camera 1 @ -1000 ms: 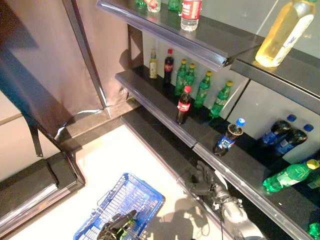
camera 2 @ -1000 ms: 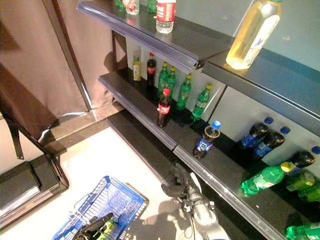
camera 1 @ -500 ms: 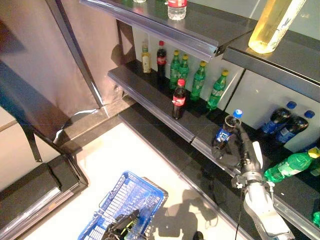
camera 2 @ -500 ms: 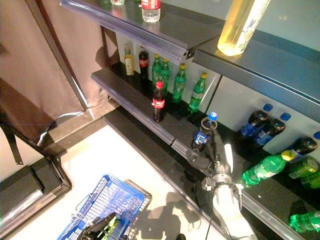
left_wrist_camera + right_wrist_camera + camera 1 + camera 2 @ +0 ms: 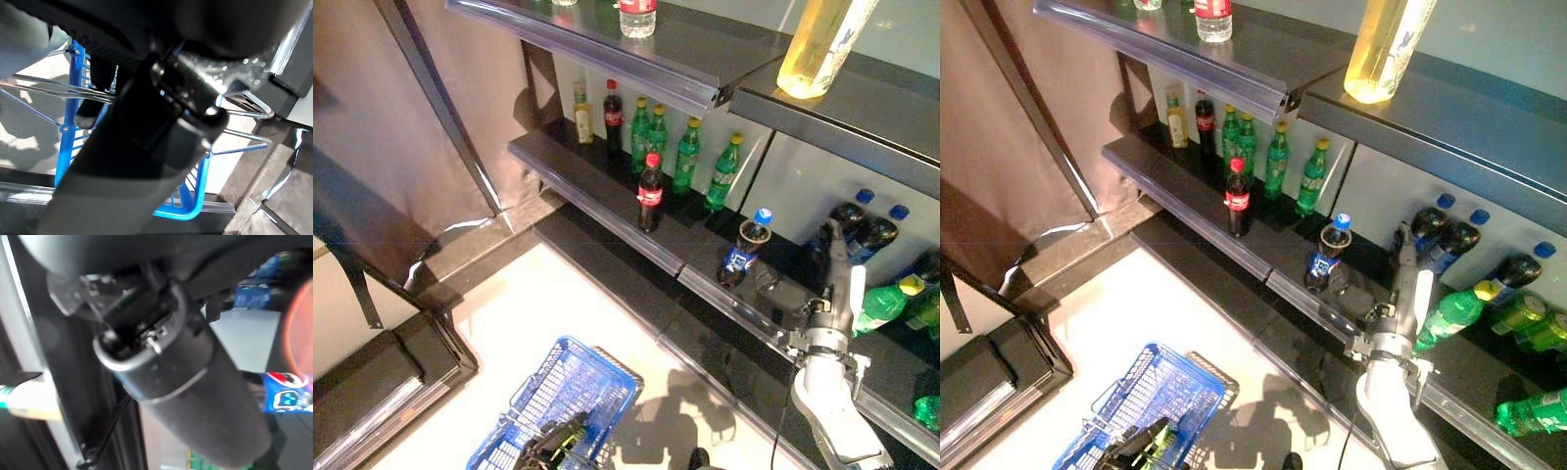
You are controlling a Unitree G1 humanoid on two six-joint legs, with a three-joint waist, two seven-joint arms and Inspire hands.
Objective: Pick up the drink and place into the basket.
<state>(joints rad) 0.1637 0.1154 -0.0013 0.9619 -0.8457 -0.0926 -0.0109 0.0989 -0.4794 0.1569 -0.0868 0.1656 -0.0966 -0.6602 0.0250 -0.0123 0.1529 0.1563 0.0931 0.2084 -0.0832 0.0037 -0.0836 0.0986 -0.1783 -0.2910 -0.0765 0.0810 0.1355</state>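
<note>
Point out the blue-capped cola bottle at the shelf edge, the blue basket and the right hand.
blue-capped cola bottle (image 5: 741, 253), left eye view, on its label.
blue basket (image 5: 607, 364), left eye view, on its far rim.
right hand (image 5: 1400, 290), right eye view, on its palm.

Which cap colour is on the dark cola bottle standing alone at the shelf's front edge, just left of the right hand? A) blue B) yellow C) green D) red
A: the lone cola bottle at the front edge of the shelf wears a blue cap, with the right hand raised to its right and apart from it; the red-capped one stands farther left.
</note>
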